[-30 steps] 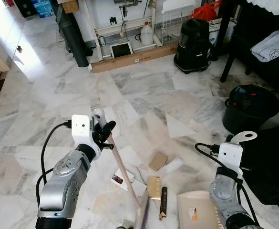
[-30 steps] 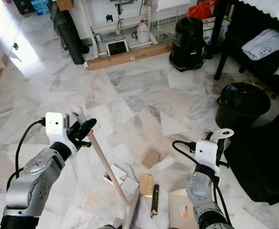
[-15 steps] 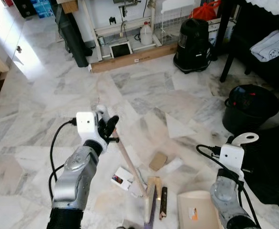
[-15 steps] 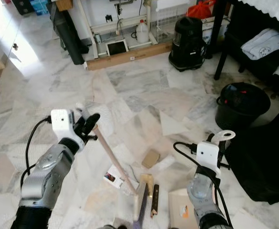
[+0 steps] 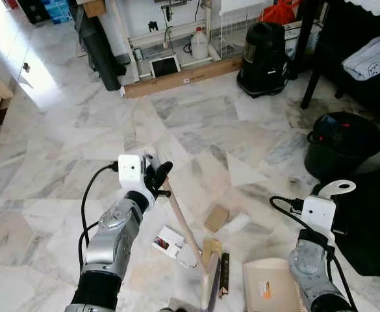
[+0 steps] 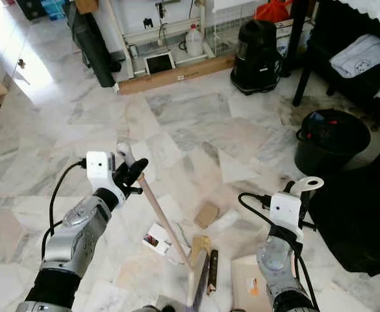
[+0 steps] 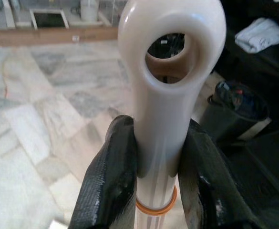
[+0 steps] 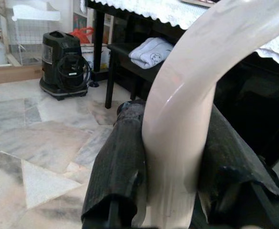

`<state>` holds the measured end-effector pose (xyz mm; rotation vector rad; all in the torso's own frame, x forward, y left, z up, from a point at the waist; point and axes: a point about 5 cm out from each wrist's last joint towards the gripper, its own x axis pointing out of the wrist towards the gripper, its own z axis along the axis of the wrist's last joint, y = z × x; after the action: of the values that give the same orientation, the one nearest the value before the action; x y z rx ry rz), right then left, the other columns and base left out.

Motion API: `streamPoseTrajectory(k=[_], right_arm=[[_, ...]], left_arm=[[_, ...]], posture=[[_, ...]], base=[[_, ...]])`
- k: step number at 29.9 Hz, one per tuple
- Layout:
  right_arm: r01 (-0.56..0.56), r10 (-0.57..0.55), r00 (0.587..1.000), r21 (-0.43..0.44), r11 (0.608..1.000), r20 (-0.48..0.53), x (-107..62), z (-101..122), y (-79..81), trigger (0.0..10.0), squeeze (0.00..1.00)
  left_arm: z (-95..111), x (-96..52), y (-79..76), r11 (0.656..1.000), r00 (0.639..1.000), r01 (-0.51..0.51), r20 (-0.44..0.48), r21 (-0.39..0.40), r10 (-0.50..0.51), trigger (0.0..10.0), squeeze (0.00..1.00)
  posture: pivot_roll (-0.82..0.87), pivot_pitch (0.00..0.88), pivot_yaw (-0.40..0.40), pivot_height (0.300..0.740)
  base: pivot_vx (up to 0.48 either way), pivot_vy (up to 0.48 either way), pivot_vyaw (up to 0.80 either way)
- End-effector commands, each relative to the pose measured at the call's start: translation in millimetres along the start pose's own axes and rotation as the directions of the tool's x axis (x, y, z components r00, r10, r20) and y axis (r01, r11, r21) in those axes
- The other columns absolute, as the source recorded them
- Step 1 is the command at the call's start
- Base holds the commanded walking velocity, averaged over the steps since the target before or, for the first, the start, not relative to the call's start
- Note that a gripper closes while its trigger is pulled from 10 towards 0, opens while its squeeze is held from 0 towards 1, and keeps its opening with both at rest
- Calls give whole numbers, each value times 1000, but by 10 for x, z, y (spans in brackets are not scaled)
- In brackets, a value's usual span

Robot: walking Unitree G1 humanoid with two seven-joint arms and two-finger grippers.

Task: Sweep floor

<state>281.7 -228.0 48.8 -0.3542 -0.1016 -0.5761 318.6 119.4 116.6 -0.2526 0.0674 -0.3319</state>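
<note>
The left gripper (image 5: 156,174) clamps the broom (image 5: 183,227) handle, bristles beside a small cardboard box (image 5: 216,218); the right gripper (image 5: 329,195) clasps the dustpan (image 5: 267,286) handle.

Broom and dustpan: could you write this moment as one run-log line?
left gripper: shut on broom | right gripper: shut on dustpan | litter: on floor beside broom head

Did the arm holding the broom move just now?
Yes. The left gripper, shut on the broom handle, has swung right and forward, closer to the small cardboard box on the floor.
</note>
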Motion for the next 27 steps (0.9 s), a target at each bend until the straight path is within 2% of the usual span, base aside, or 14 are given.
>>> streamPoseTrajectory(k=[1, 5, 9, 12, 14, 22, 27], right_arm=[[-25, 23, 998, -29, 999, -66, -131, -141, 4, 10000, 0], [-24, 22, 998, -28, 999, -60, -134, -138, -8, 10000, 0], [-25, 23, 998, -30, 999, -65, -129, -147, -19, 10000, 0], [-29, 27, 997, -27, 999, -67, -129, -148, -14, 10000, 0], [-30, 28, 997, -23, 999, -66, -124, -140, -7, 10000, 0], [-47, 46, 996, -12, 999, -71, -121, -132, 18, 10000, 0], [-48, 47, 996, -9, 999, -73, -112, -129, 22, 10000, 0]], left_arm=[[-122, -41, 34, 1000, 999, -8, -35, -13, 8, 10000, 0], [-155, -30, 22, 998, 999, -6, -33, -70, 4, 10000, 0], [-156, -2, 20, 997, 1000, 0, -29, -78, -2, 10000, 0], [-155, 18, 27, 993, 1000, -4, -27, -121, 1, 10000, 0], [-141, 46, 27, 987, 1000, 7, -25, -163, -11, 10000, 0], [-96, 63, 43, 981, 1000, 17, -13, -195, -20, 10000, 0], [-28, 72, 32, 964, 999, 37, 6, -264, -37, 10000, 0]], posture=[[53, 174, 163, 740], [54, 177, 163, 740], [53, 179, 161, 740], [50, 175, 160, 740], [49, 167, 161, 740], [46, 141, 161, 740], [46, 128, 159, 740]], base=[[0, 0, 0], [0, 0, 0], [0, 0, 0], [0, 0, 0], [0, 0, 0], [0, 0, 0], [0, 0, 0]])
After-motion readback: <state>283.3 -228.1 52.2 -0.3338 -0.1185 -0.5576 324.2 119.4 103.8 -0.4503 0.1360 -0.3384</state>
